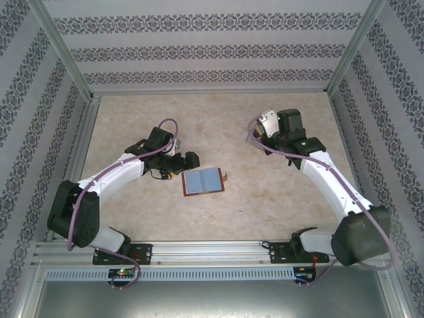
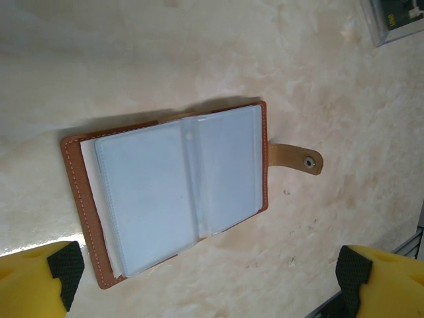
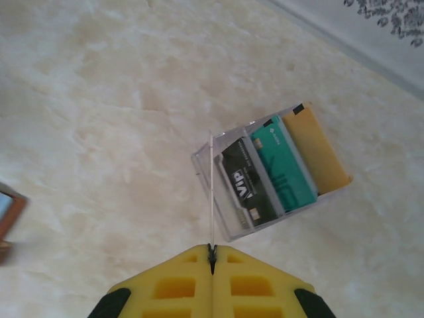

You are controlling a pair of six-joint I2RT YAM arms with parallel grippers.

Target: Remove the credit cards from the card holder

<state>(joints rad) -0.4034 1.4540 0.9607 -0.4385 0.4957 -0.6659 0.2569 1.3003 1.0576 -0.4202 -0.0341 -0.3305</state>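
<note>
Marbled counter (image 1: 265, 205), card holder (image 1: 203, 181) lying open at its middle, pockets seemingly empty; left hand (image 2: 209, 275) spread above it, while the right hand (image 3: 212, 255) pinches one card (image 3: 211, 189) over a clear box (image 3: 225, 212) holding three cards (image 3: 281, 172). Nearly done, I'd say.

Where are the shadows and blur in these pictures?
Left wrist view: the card holder casts a dark shadow along its upper edge, and the yellow fingers look soft. Right wrist view: the clear box is sharp, with pale glints on its walls.

Open card holder (image 2: 179, 192); cards (image 3: 281, 169) in box (image 3: 218, 156)
</note>
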